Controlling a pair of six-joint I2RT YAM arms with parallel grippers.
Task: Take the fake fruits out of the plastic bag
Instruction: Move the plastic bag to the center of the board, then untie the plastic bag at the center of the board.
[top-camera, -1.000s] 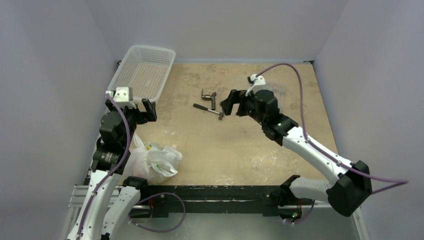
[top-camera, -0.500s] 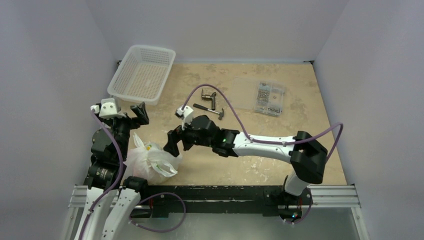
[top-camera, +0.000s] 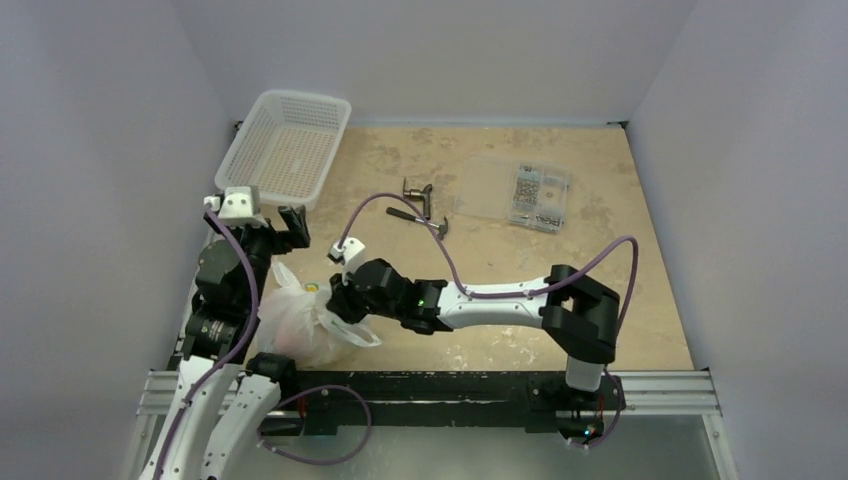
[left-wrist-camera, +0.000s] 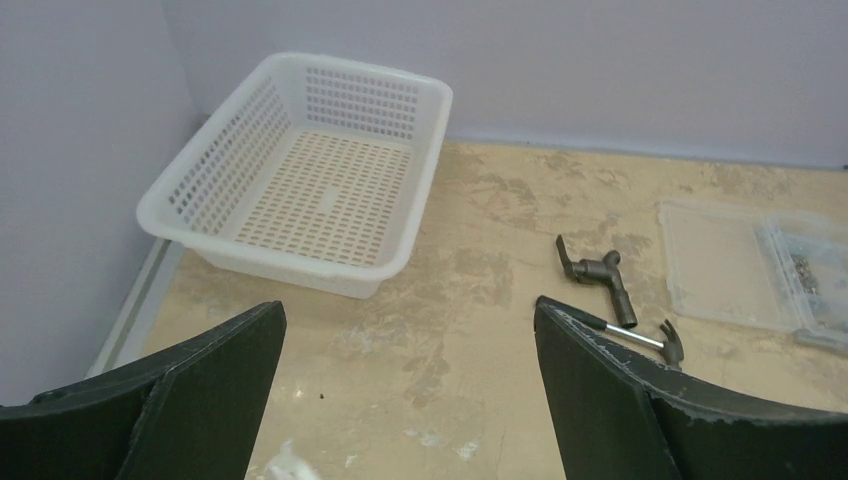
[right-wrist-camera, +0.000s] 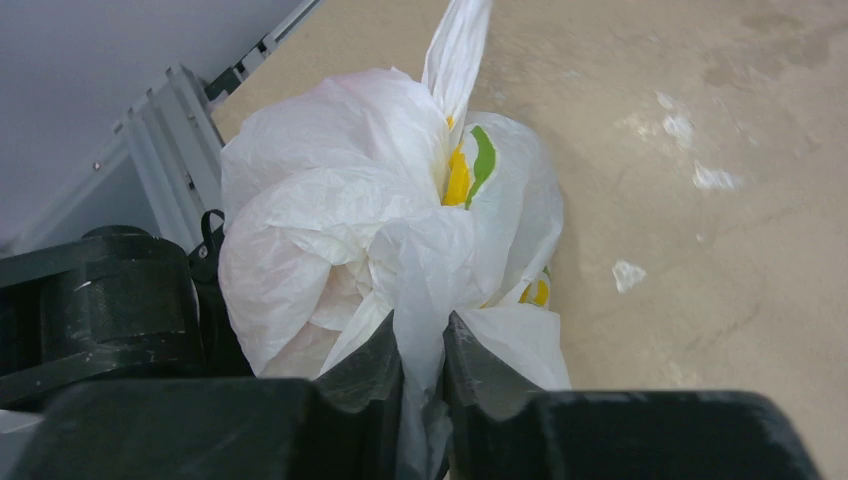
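Observation:
The plastic bag (top-camera: 295, 320) sits crumpled at the near left of the table, beside the left arm's base. It is thin, white and bunched, with yellow and green print (right-wrist-camera: 462, 175) showing. My right gripper (top-camera: 340, 305) reaches across from the right and is shut on a twisted fold of the bag (right-wrist-camera: 350, 200), the film pinched between its jaws (right-wrist-camera: 422, 345). The fake fruits are hidden inside the bag. My left gripper (top-camera: 255, 228) hovers just behind the bag, open (left-wrist-camera: 405, 308) and holding nothing, facing the far table.
A white mesh basket (top-camera: 285, 150) (left-wrist-camera: 300, 180) stands at the far left. A small hammer (top-camera: 420, 222) (left-wrist-camera: 630, 335) and a metal fitting (top-camera: 418, 192) lie mid-table. A clear box of small parts (top-camera: 520, 192) lies at the back right.
My right arm has swung from the back right across to the bag and its jaws have shut on a fold of it. The left gripper shifted slightly and stayed open.

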